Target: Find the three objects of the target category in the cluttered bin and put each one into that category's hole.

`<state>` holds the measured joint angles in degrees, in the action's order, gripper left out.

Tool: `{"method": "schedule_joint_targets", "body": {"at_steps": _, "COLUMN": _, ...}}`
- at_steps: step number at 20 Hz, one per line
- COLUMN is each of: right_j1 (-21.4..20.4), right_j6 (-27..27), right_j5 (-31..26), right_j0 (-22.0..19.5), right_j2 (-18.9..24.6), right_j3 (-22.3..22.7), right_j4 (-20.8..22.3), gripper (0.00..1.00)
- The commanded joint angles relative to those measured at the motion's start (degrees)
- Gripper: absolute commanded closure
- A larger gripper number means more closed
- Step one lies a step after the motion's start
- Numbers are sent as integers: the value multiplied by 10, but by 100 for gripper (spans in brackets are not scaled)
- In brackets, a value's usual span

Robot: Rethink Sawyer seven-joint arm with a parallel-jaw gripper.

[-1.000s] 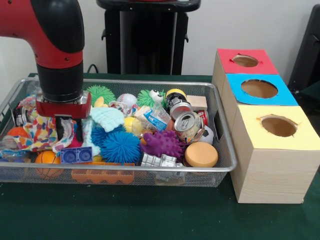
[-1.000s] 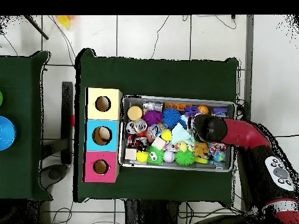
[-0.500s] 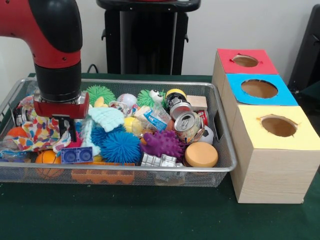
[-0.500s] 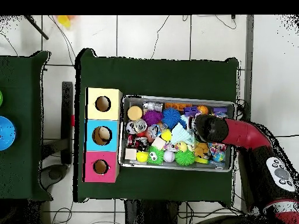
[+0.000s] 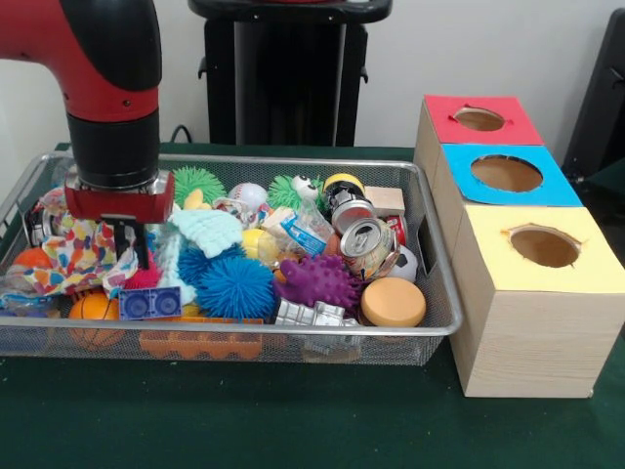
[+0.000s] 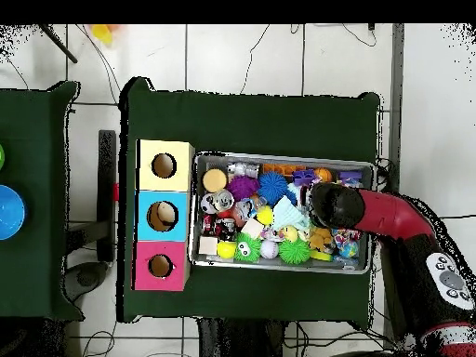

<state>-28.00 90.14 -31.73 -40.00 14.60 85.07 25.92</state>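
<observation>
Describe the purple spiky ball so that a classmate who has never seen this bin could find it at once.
Start at the wire mesh bin, front row. The purple spiky ball sits between the blue spiky ball and the tan disc. It is the only purple spiky ball, with stubby knobs rather than fine hairs.

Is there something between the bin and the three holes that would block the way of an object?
Nothing visible does. The boxes stand directly beside the bin, their holes open on top; only the bin's mesh wall must be cleared.
</observation>
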Motion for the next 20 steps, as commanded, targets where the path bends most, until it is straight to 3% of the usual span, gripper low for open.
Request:
{"method": "schedule_joint_targets", "body": {"at_steps": 1, "right_j1": -105, "right_j6": 10, "right_j5": -87, "right_j0": 29, "right_j2": 37, "right_j3": 78, "right_j4": -42, "gripper": 100}}
{"method": "schedule_joint_targets", "body": {"at_steps": 6, "right_j1": -140, "right_j6": 14, "right_j5": -131, "right_j0": 51, "right_j2": 31, "right_j3": 82, "right_j4": -68, "gripper": 100}}
{"method": "schedule_joint_targets", "body": {"at_steps": 19, "right_j1": -171, "right_j6": 51, "right_j5": -105, "right_j0": 84, "right_j2": 5, "right_j3": 125, "right_j4": -102, "gripper": 100}}
{"method": "schedule_joint_targets", "body": {"at_steps": 20, "right_j1": -171, "right_j6": 48, "right_j5": -103, "right_j0": 84, "right_j2": 4, "right_j3": 128, "right_j4": -108, "gripper": 0}}
